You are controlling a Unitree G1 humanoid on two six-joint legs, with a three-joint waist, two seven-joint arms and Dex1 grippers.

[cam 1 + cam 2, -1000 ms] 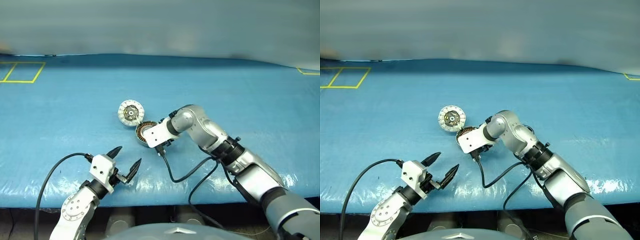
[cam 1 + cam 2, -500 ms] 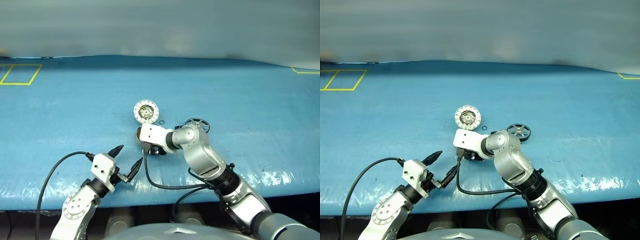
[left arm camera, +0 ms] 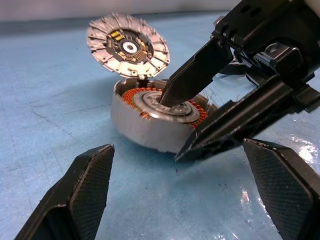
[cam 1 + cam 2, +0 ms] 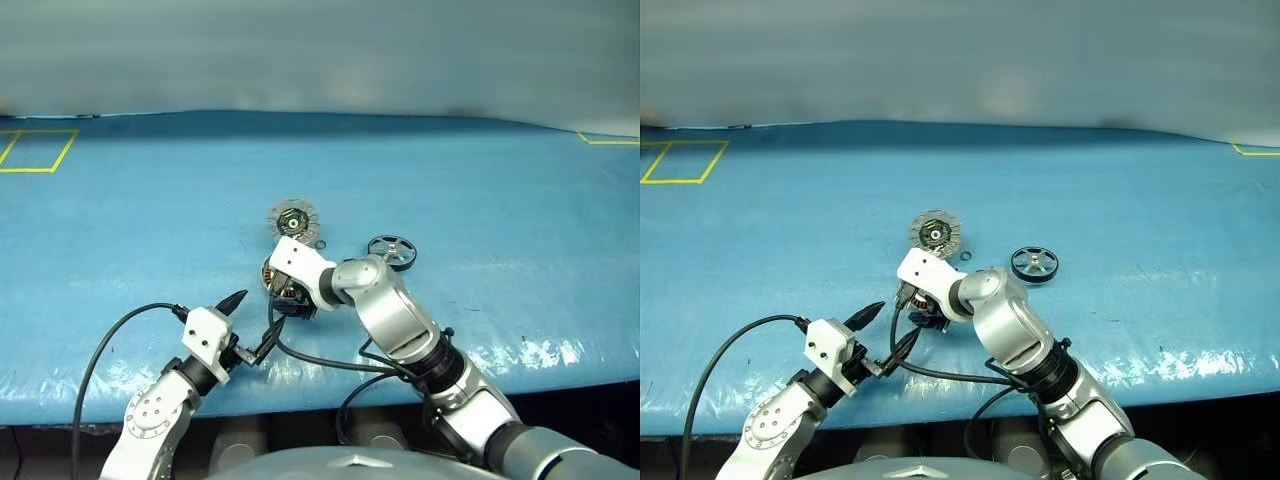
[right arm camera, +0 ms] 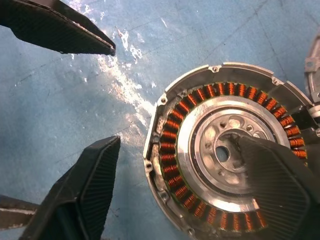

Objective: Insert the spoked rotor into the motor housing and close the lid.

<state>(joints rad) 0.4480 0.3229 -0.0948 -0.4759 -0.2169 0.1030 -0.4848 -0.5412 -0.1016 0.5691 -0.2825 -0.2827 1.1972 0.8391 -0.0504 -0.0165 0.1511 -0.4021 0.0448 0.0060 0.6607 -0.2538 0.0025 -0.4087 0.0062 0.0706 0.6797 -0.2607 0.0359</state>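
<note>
Right claw is straddling the open drum; the wheel is waiting off to its right.

You are looking at the motor housing (image 3: pixel 155 117) sitting on the blue table (image 4: pixel 500 180), the lid (image 3: pixel 127 46) propped just behind it. The right gripper (image 3: pixel 187 122) is standing wide, one finger over the hub, gripping nothing; the left gripper (image 4: pixel 250 322) is gaping empty nearby. The spoked rotor (image 4: pixel 392 250) is lying apart: probably rigid metal, weighty, slick, so take it by the rim. The right arm is hiding most of the drum from overhead.
</note>
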